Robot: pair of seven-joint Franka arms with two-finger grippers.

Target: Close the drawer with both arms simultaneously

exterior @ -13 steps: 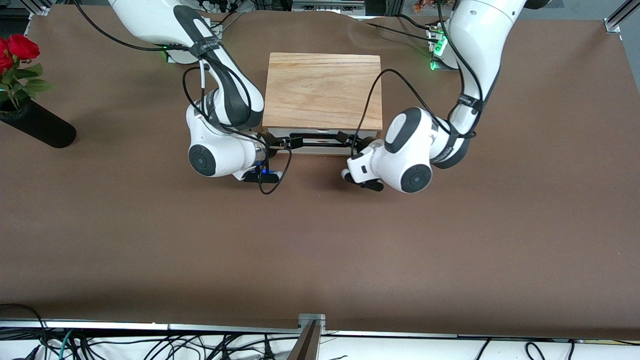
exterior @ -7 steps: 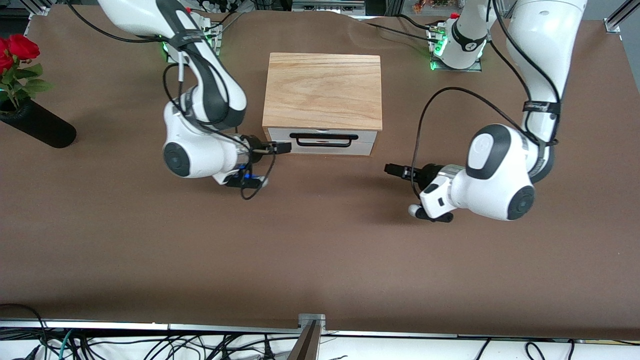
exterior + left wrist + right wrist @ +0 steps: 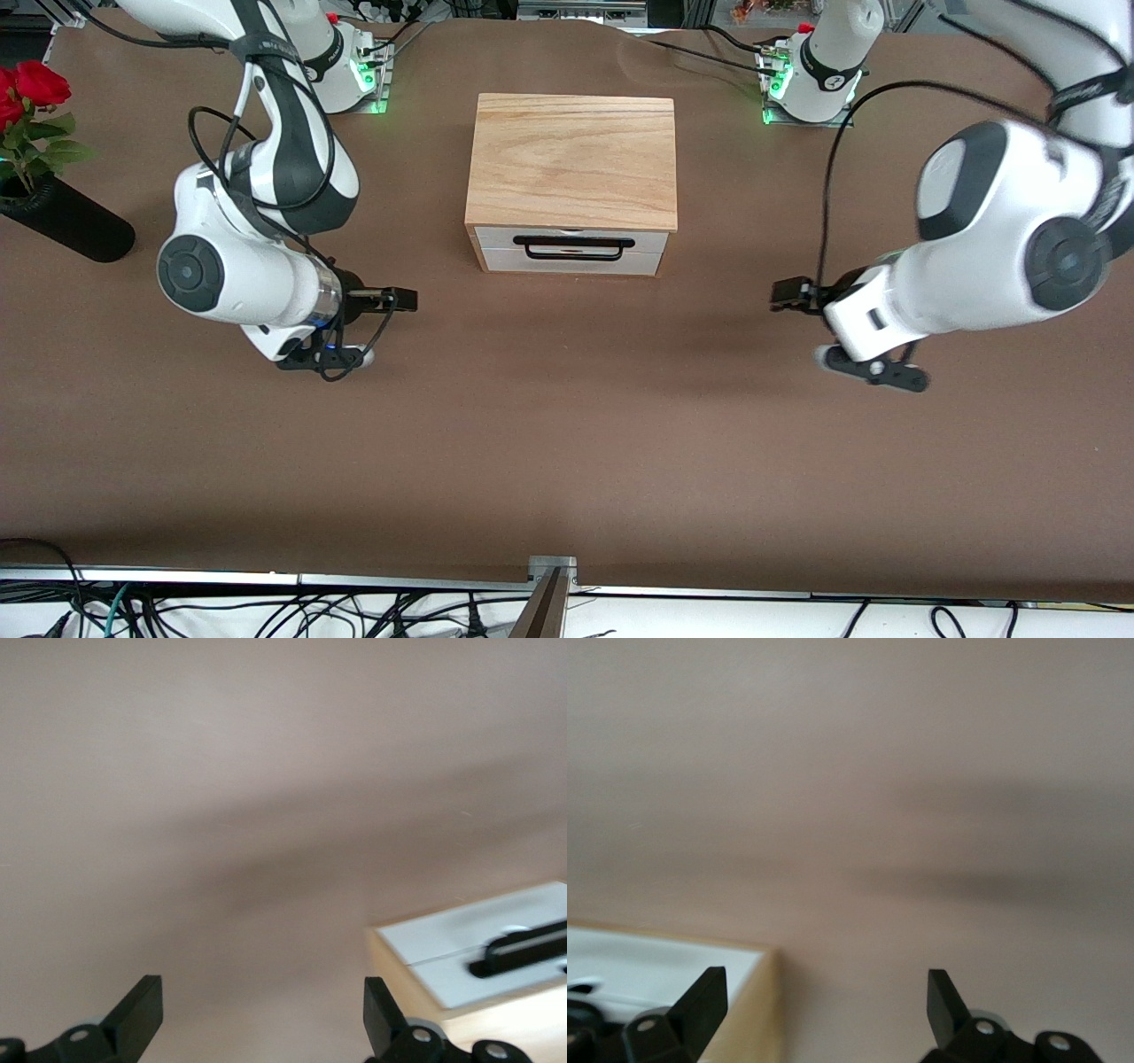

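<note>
Jaws on both grippers are spread wide, and nothing is held in either pair. The left gripper point(image 3: 787, 295) hangs over bare brown counter point(image 3: 567, 443), toward the left arm's end, and its tips point nearly straight down. In the left wrist view its two black fingers point(image 3: 137, 1014) stand far apart with only counter between them, and the drawer's white front shows off to one side. The right gripper point(image 3: 403, 299) hangs over bare counter toward the right arm's end, and it points nearly straight down too. In the right wrist view its fingers point(image 3: 704, 997) are just as far apart, with a bit of white panel and light wood at the rim of the picture.

Both grippers are well apart from the drawer point(image 3: 571, 251), one to each side of it. The drawer sits pushed all the way into its wooden box point(image 3: 572, 161), so the white front lies level with the box's face. Its thin black handle point(image 3: 571, 249) runs across the white front, and nothing touches it. The box stands in the middle of the counter, near the edge where the arms' bases are.

A black vase point(image 3: 66, 221) with red roses point(image 3: 27, 93) stands upright near the corner at the right arm's end.
</note>
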